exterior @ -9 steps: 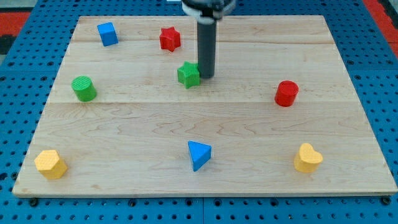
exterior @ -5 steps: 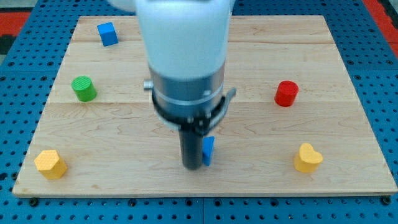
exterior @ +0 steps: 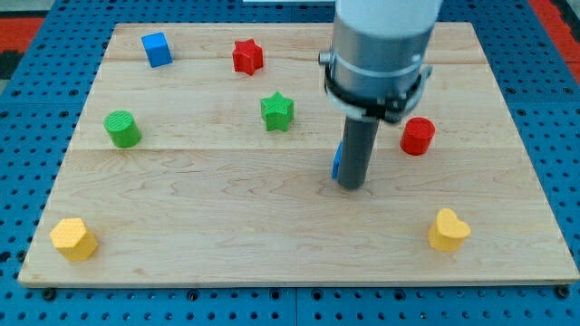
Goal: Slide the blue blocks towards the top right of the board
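My tip [exterior: 352,185] rests on the board right of centre. A blue triangular block [exterior: 336,161] is mostly hidden behind the rod; only a sliver shows at the rod's left edge, touching it. A blue cube [exterior: 157,49] sits at the view's top left, far from the tip.
A red star [exterior: 246,56] and a green star [exterior: 277,110] lie up and left of the tip. A red cylinder [exterior: 418,136] is close on the right. A green cylinder [exterior: 121,129] is at the left. Yellow blocks sit at bottom left [exterior: 72,238] and bottom right [exterior: 448,230].
The rod swept from the board's bottom centre up and to the right. The blue triangular block moved with it, from the bottom centre to right of centre.
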